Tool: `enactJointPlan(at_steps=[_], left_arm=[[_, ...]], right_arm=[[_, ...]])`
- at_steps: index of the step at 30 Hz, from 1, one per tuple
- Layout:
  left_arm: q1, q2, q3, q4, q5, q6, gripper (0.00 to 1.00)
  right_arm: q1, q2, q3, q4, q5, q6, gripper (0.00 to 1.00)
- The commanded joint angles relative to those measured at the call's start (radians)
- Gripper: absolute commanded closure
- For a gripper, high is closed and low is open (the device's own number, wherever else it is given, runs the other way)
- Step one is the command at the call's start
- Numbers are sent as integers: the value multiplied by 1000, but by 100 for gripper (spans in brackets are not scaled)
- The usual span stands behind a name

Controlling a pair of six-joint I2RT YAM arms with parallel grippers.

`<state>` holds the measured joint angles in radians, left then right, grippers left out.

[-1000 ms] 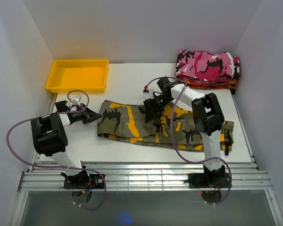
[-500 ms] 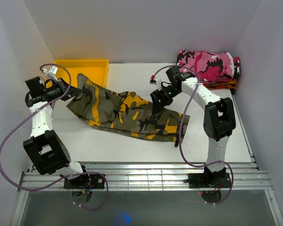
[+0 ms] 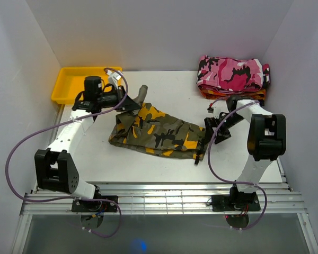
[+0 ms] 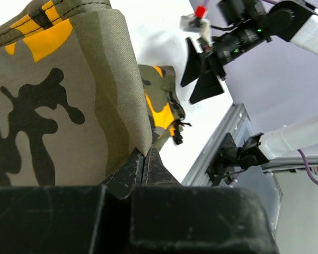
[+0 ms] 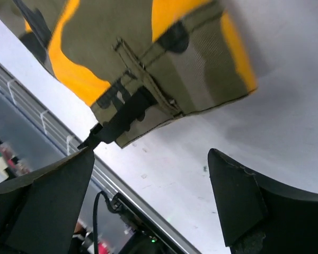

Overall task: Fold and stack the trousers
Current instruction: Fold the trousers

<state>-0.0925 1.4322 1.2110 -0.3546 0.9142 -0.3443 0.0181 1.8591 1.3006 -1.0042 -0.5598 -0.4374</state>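
Pinching a raised end of the trousers (image 3: pixel 159 132) near desk (image 3: pixel 95 153) centre, left jaws pressed together; right jaws spread just beside the end toward the right edge

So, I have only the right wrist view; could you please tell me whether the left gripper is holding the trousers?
Observer: Yes, the left gripper is shut on an edge of the trousers.
Operator: Thank you. Where is that edge?
Observer: Raised above the table, close to the yellow tray at the far left.
Operator: Is anything else lying nearby?
Observer: A folded pink camouflage garment sits on an orange one at the far right corner.
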Motion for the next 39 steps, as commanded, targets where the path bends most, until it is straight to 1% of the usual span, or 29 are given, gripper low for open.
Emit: enactJointPlan(at_steps=[1, 3, 4, 5, 6, 7, 8, 10, 11, 13, 14, 16, 20, 23, 26, 29, 33, 34, 35, 37, 38, 39], left_arm=[[-137, 48, 36, 141, -55, -125, 100], [-197, 71, 38, 178, -108, -157, 100], [-254, 83, 33, 233, -121, -186, 100], [-280, 111, 35, 250, -135, -196, 100], [-306, 129, 41, 262, -179, -199, 100], [-344, 148, 44, 279, -185, -228, 100], [-361, 189, 45, 296, -193, -243, 100], [-410, 229, 54, 345, -213, -277, 100], [-427, 249, 61, 361, -222, -303, 100], [-484, 298, 77, 434, -242, -324, 100], [-504, 312, 82, 457, -245, -340, 100], [-564, 359, 117, 480, -277, -348, 100], [-638, 447, 153, 496, -348, -397, 100], [-691, 520, 192, 513, -394, -395, 100], [-714, 603, 237, 514, -426, -410, 100], [-725, 677, 258, 554, -422, -449, 100], [-734, 729, 259, 568, -439, -469, 100], [-736, 735, 252, 574, -442, -470, 100], [-736, 740, 248, 574, -446, -463, 97], [-733, 754, 234, 575, -445, -461, 82], [-733, 754, 228, 575, -433, -461, 72], [-733, 752, 223, 579, -420, -457, 67]], right_arm=[[23, -5, -82, 24, -44, 42, 8], [22, 40, -122, 48, -116, 61, 16], [22, 55, -129, 64, -142, 58, 20], [22, 84, -118, 62, -188, 54, 28], [22, 98, -109, 58, -207, 43, 34], [22, 107, -103, 52, -224, 37, 39], [22, 118, -97, 55, -251, 32, 48], [22, 127, -96, 61, -276, 32, 60], [22, 140, -93, 59, -293, 31, 73], [22, 149, -90, 61, -293, 29, 90], [23, 150, -90, 65, -290, 28, 92], [22, 149, -99, 76, -288, 29, 92], [23, 153, -116, 90, -305, 26, 92], [22, 155, -135, 101, -310, 25, 92], [22, 152, -145, 107, -313, 19, 92], [22, 150, -150, 105, -308, 11, 92], [22, 149, -152, 104, -293, 6, 92], [20, 146, -152, 98, -285, -7, 91], [17, 134, -152, 86, -260, -14, 78], [-1, 114, -152, 66, -238, -32, 67], [-4, 92, -147, 50, -214, -62, 60], [-50, 81, -139, 11, -201, -79, 57]])
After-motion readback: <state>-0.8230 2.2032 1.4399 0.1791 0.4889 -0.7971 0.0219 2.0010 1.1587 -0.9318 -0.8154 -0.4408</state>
